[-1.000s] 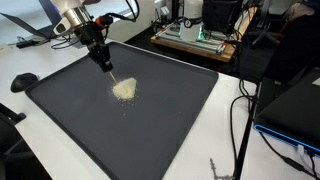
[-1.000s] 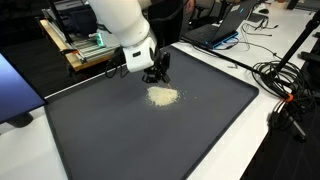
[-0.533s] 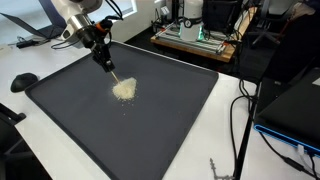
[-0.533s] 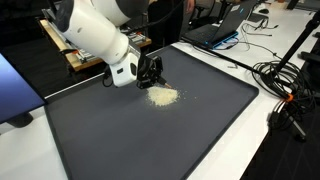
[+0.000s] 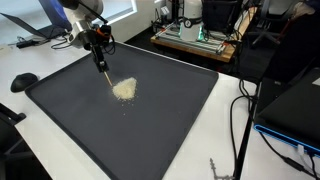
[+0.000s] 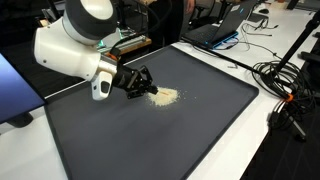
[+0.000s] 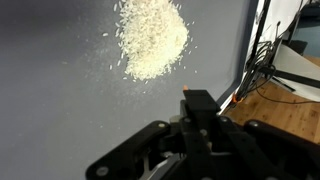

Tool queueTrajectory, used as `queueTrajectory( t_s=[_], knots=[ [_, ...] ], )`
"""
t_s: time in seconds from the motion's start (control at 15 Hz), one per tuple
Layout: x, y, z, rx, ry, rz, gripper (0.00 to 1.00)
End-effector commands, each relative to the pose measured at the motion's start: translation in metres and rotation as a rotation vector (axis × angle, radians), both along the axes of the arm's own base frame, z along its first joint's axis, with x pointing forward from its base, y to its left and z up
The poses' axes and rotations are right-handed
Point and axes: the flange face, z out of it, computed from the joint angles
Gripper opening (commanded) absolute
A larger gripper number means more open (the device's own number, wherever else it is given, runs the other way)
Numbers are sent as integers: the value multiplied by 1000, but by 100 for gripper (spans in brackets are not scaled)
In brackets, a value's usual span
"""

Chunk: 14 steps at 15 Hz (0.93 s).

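Note:
A small heap of pale grains [image 5: 124, 89] [image 6: 165, 96] [image 7: 150, 40] lies on a big dark mat [image 5: 170, 125] [image 6: 150, 140], with loose grains scattered round it. My gripper [image 5: 100, 48] [image 6: 138, 82] [image 7: 198, 118] is tilted just beside the heap. It is shut on a thin tan tool [image 5: 104, 72] [image 7: 195, 100]. The tool's orange tip [image 7: 187, 92] points at the heap and ends just short of its edge. In the wrist view the fingers close tightly round the tool.
A black round object [image 5: 22, 81] sits off the mat's corner. Cables [image 5: 242, 115] [image 6: 285, 90] run along the white table beside the mat. A white piece of equipment [image 5: 195, 36] [image 6: 88, 50] with green at its base stands behind it, and a laptop [image 5: 295, 110] lies near one edge.
The arm has swung and tilted lower, keeping the tool's tip at the edge of the grains. The gripper has stayed shut on the tool.

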Motion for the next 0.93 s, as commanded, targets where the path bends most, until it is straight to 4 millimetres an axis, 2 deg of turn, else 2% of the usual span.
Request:
queueTrajectory(
  t_s=[0.0, 0.53, 0.87],
  knots=[
    [-14, -10, -8, 52, -10, -100, 3],
    [-38, -9, -18, 30, 41, -226, 3],
    [-53, -4, -15, 4, 44, -297, 3]
  ],
)
